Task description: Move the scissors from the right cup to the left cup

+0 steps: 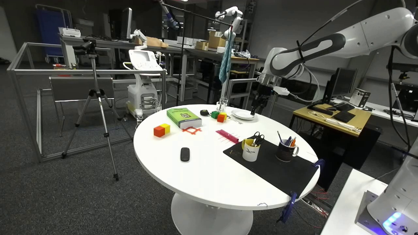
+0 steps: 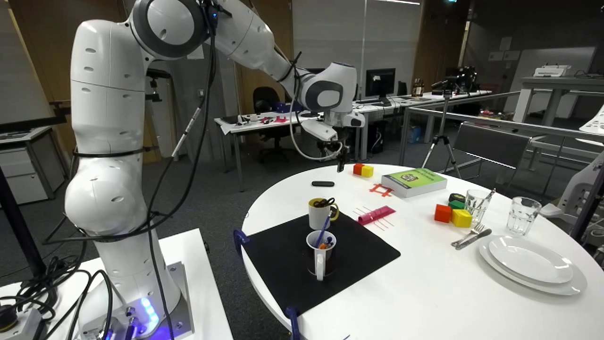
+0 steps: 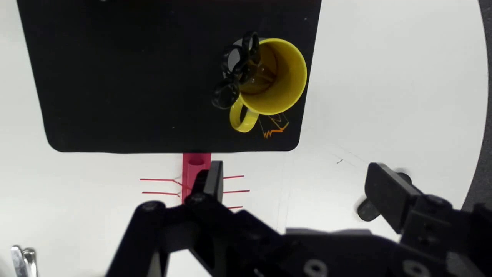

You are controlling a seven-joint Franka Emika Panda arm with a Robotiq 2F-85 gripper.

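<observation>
The scissors (image 1: 258, 138), with black handles, stand in the left cup (image 1: 250, 153), a pale mug with a yellow inside and handle. In the wrist view the scissor handles (image 3: 240, 57) lean over the rim of the left cup (image 3: 286, 77). The scissors (image 2: 324, 203) also show in the left cup (image 2: 319, 219). The right cup (image 1: 284, 154), a dark mug with a white handle, holds pens. It also shows in an exterior view (image 2: 320, 267). It is mostly out of the wrist view. My gripper (image 3: 298, 182) is open and empty, above the table and apart from both cups.
Both mugs stand on a black mat (image 1: 271, 169). A pink holder (image 2: 376, 215), a black oblong object (image 1: 185, 154), a green book (image 1: 184, 118) and coloured cubes (image 1: 162, 130) lie on the white table. Plates (image 2: 533, 264), glasses (image 2: 524, 215) and cutlery (image 2: 472, 236) stand farther along.
</observation>
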